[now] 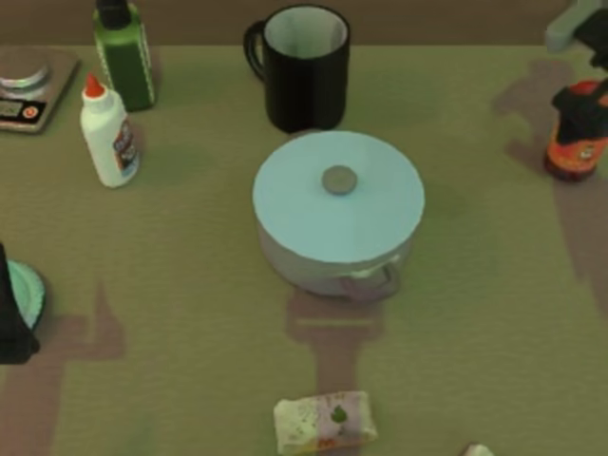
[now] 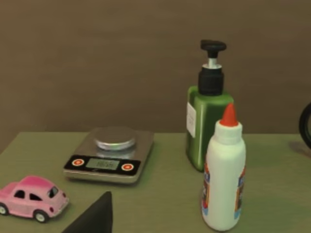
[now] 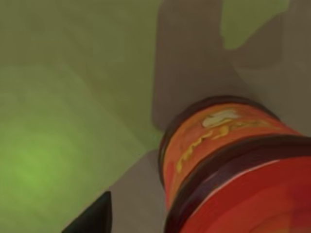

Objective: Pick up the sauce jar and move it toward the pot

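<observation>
**Right gripper at the sauce jar, far from the pot**

While the left arm (image 1: pixel 14 313) sits parked at the left edge of the table, the right gripper (image 1: pixel 591 59) is up at the far right corner, right on top of the sauce jar (image 1: pixel 576 133). I cannot tell if its fingers are shut on the jar or just beside it. In the right wrist view the jar (image 3: pixel 233 165) fills the lower right of the frame: a red lid, a dark band, and an orange label with pale yellow marks too blurry to read.

The pot (image 1: pixel 337 211), with its light-blue lid, stands well apart from that gripper, in the middle of the table. A black mug (image 1: pixel 302 65) is just behind the pot.

Near the left gripper are a white glue bottle (image 2: pixel 224 172), a green pump bottle (image 2: pixel 206 116), a kitchen scale (image 2: pixel 109 155) and a pink toy car (image 2: pixel 33 196). No label can be read.
</observation>
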Robot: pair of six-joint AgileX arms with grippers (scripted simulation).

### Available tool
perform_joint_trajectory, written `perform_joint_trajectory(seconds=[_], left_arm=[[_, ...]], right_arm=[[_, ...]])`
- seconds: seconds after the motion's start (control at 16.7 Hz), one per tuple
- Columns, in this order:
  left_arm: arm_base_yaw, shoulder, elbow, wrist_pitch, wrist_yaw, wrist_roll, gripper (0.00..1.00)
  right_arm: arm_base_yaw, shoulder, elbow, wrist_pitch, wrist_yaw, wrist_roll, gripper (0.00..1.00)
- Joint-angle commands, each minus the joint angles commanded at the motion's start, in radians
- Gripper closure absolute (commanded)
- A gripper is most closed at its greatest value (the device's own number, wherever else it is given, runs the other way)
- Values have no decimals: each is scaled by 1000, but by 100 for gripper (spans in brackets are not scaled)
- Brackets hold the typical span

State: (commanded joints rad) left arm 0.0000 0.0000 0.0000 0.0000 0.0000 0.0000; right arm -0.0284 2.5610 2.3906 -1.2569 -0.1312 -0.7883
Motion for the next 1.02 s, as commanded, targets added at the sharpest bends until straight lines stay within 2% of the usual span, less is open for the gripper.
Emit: perform_joint_trajectory(seconds=[0.36, 1.02], left_arm=[[0, 0, 0, 0, 0, 0, 0], [0, 0, 0, 0, 0, 0, 0]], right_arm=[[5, 7, -52, 59, 1, 5, 0], [5, 7, -52, 59, 1, 5, 83]])
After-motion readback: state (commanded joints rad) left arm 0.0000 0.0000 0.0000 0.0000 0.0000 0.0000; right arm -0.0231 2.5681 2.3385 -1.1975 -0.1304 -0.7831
